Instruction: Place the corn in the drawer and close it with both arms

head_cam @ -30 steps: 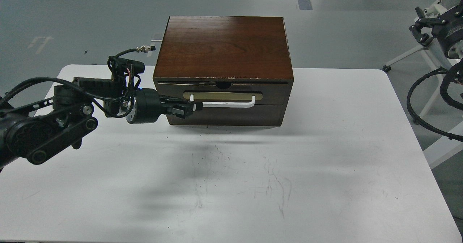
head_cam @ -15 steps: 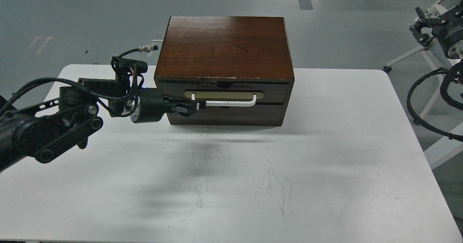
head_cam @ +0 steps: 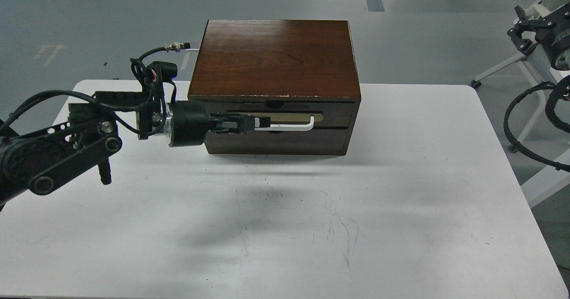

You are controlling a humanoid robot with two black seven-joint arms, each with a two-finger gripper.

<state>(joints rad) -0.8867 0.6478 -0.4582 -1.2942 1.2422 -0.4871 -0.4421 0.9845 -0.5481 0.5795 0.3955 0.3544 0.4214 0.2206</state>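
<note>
One table [head_cam: 401, 228], white and scuffed with dark scratch marks near its middle, fills the near part of the head view. Farther back, the left arm [head_cam: 58, 150] comes in from the left edge, black with a silver ring joint and looped cables, and reaches across toward the front of a brown wooden box [head_cam: 276, 56] standing on the table. The left gripper [head_cam: 262, 123] lies level in front of the drawer [head_cam: 338, 112], at the left part of the white handle [head_cam: 289, 127]; its dark fingers overlap the bar there, yet they merge into one dark shape, so I cannot tell whether they are clamped on the bar or merely set against it. The drawer front looks flush, or nearly so, with the box face, under a chipped top edge, with a beige oval plate [head_cam: 285, 117] behind the handle. Below it sits a plain lower panel [head_cam: 285, 142]. No corn shows anywhere in the view. At the far right edge, off the table and over the grey floor [head_cam: 111, 18], the right arm [head_cam: 541, 32] is partly in view with black cable loops; its open black gripper can be seen near the top corner.
</note>
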